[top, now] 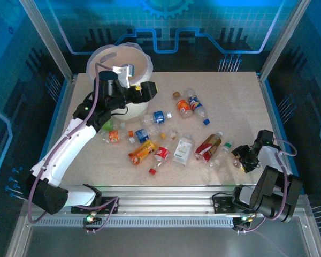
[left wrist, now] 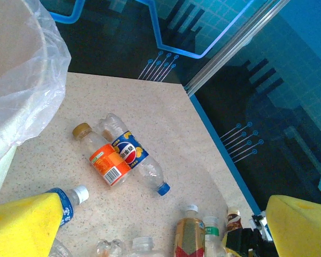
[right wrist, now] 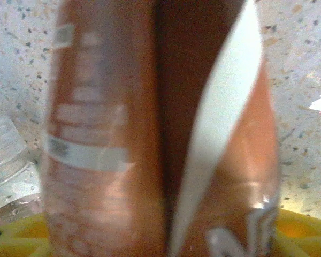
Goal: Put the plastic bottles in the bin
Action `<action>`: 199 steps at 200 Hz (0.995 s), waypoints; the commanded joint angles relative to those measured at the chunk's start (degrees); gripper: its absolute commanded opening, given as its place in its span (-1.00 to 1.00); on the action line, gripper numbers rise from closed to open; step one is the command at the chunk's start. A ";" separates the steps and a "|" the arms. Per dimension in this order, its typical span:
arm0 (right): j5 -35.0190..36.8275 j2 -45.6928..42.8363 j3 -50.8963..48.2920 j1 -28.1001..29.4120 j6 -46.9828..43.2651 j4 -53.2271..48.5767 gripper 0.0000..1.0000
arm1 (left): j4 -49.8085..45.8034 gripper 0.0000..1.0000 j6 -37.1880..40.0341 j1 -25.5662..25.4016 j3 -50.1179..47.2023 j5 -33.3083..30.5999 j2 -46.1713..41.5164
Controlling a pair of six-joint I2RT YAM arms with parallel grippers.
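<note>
Right pincer (top: 239,159) low at the right edge of the speckled beige surface (top: 232,96), yellow pads either side of a brown-tinted plastic bottle with a white swoosh label (right wrist: 150,128), right up against the wrist camera. Jaws round it, contact itself not visible; cannot tell whether pinching or just bracketing. Bottle apparently down on the surface, not lifted. Just beside it, a clear plastic bottle with a green band (top: 220,154), then a red-and-gold labelled bottle (top: 208,146) next over. Left pincer (left wrist: 165,225) up by the large round white bin with a translucent bag liner (top: 143,53) at the far-left corner, yellow fingers spread wide, nothing between them. Beyond it, an orange-labelled clear bottle (left wrist: 104,160) and a blue-labelled clear bottle (left wrist: 131,152) lying touching side by side, apart from the bin. More bottles scattered across the middle, with blue, orange, red and white labels, all lying flat, one with a red cap (top: 152,171) near the front. Progress, as a judgement: far from done. Roughly a dozen bottles out on the surface; bin contents hidden behind rim and liner, so no count possible. Left to do: nearly everything in view, one at a time, probably starting with the brown one on the right, then a carry across the whole surface to the bin.
</note>
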 commanded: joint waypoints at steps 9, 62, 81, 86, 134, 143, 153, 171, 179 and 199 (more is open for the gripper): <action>0.79 1.01 0.48 -0.87 -0.38 2.09 0.11 | 2.05 0.98 -1.12 -0.46 -0.78 1.26 0.76; 3.30 -6.84 4.57 -0.40 -2.87 -3.29 -0.21 | 2.73 0.98 -1.49 -0.41 -0.61 0.31 0.78; 4.93 -11.28 7.15 1.15 -4.23 -5.46 -0.30 | 3.61 0.98 -1.27 -0.42 -0.93 0.02 0.38; 5.06 -12.40 7.88 1.74 -4.49 -5.76 -0.31 | 3.86 0.98 -1.27 -0.37 -1.09 -0.09 0.28; 3.48 -16.95 15.71 12.05 -7.96 -3.80 -0.44 | 5.62 0.98 -1.67 -0.42 -2.35 -1.16 -0.60; 2.94 -16.85 17.26 15.28 -8.90 -2.50 -0.47 | 5.98 0.98 -1.67 -0.41 -2.63 -1.33 -0.84; 1.63 -16.43 18.64 18.77 -10.21 -0.23 -0.51 | 6.63 0.98 -1.68 -0.42 -3.02 -1.34 -1.23; 0.24 -16.00 18.88 25.72 -11.73 5.45 -0.54 | 8.33 0.98 -1.68 -0.41 -4.31 -1.51 -2.22; -0.32 -15.59 20.52 28.89 -12.33 8.02 -0.54 | 9.12 0.98 -1.74 -0.36 -4.92 -1.39 -2.70; -1.40 -13.86 22.24 35.86 -15.05 13.29 -0.54 | 10.41 0.98 -1.87 -0.36 -5.84 -0.64 -3.69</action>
